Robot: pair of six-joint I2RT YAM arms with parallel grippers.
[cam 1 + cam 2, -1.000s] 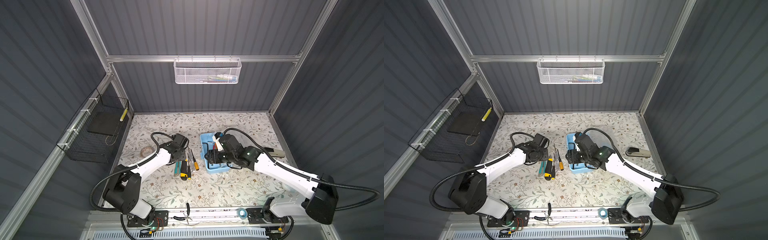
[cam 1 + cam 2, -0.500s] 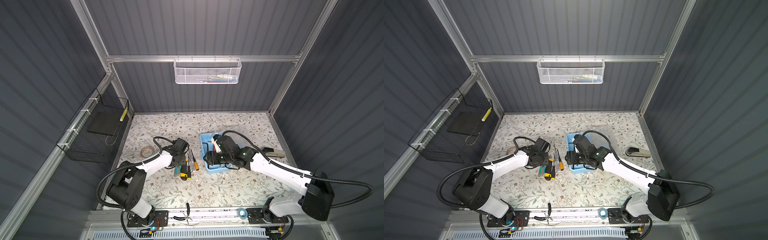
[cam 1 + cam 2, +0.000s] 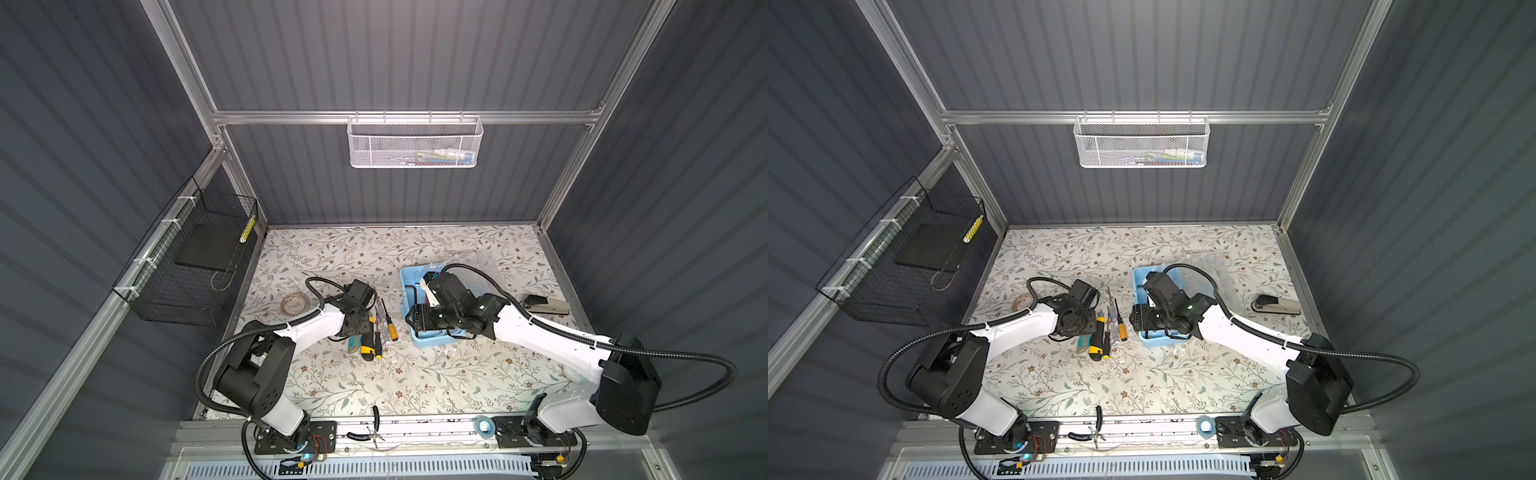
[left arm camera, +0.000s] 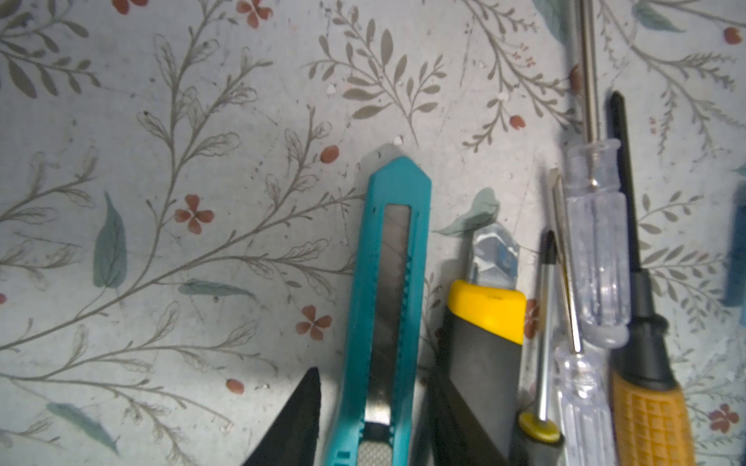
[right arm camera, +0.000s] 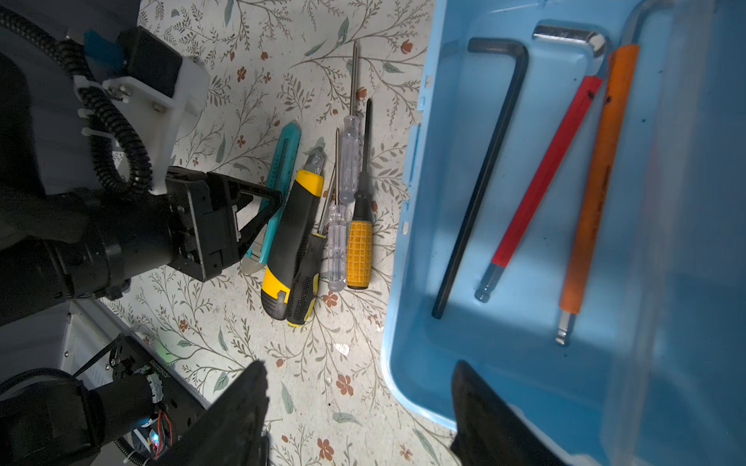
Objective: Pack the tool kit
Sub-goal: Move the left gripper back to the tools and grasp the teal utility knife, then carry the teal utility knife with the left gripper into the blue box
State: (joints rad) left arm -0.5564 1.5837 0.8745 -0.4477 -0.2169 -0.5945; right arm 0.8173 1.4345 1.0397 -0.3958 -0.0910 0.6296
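The light-blue case point(image 3: 432, 340) point(image 3: 1156, 340) lies open mid-table, holding black point(image 5: 484, 173), red point(image 5: 545, 173) and orange point(image 5: 597, 173) hex keys. Left of it lie a teal utility knife point(image 4: 391, 262) point(image 5: 282, 161), a yellow-black knife point(image 4: 484, 322) point(image 3: 366, 350) and several screwdrivers point(image 4: 597, 250) point(image 5: 359, 250). My left gripper point(image 4: 375, 423) point(image 3: 359, 328) is down over the teal knife, its jaws open on either side of the handle, with a gap at one finger. My right gripper point(image 5: 359, 415) point(image 3: 417, 322) is open astride the case's near corner wall point(image 5: 397, 258).
The clear lid point(image 3: 486, 266) lies to the right of the case. A grey stapler point(image 3: 544, 305) sits at the right, a tape roll point(image 3: 293, 303) at the left. Black-handled pliers point(image 3: 376, 432) rest on the front rail. A white mesh basket point(image 3: 415, 143) and a black wire basket point(image 3: 187, 270) hang on the walls.
My left gripper has come down and forward onto the row of tools, and its jaws have narrowed around the teal knife. The right gripper has stayed at the case corner.
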